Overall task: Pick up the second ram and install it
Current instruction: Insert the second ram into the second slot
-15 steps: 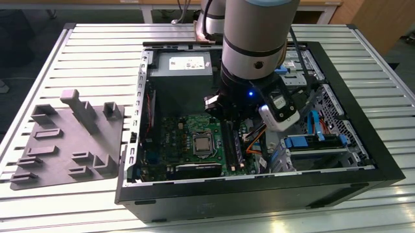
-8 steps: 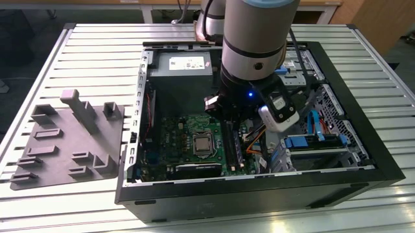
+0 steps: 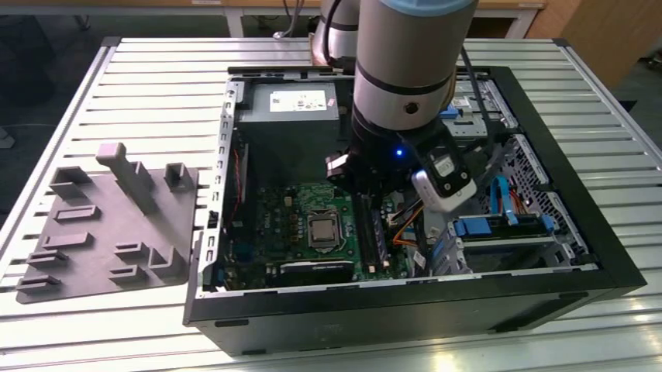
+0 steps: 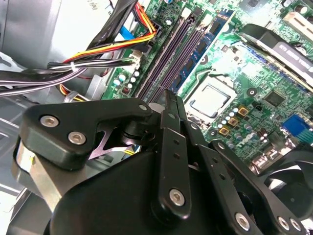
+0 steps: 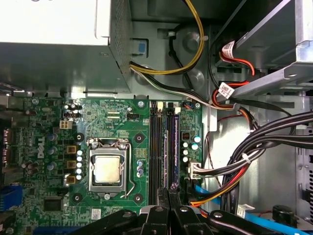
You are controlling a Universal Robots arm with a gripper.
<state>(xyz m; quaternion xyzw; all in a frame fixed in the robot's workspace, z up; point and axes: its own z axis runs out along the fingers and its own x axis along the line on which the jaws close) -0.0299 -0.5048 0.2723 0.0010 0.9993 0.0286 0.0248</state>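
Observation:
A ram stick (image 5: 175, 147) with a blue board and black chips (image 4: 201, 45) stands seated in one of the long motherboard sockets; I cannot tell whether it is the second ram. My gripper (image 5: 165, 193) hangs low inside the open computer case (image 3: 414, 304). Its fingers are pressed together with nothing visible between them. In the second wrist view the gripper (image 4: 169, 98) tapers to a thin edge just short of the dark sockets (image 4: 164, 58). In the first wrist view the tips lie over the sockets (image 5: 155, 147) beside the seated stick.
The processor (image 5: 108, 170) sits beside the sockets. Bundled black, red and yellow cables (image 5: 254, 156) and drive brackets crowd the other side. The power supply (image 3: 290, 101) fills the case's far end. A grey moulded tray (image 3: 104, 232) with upright posts lies at the exterior view's left.

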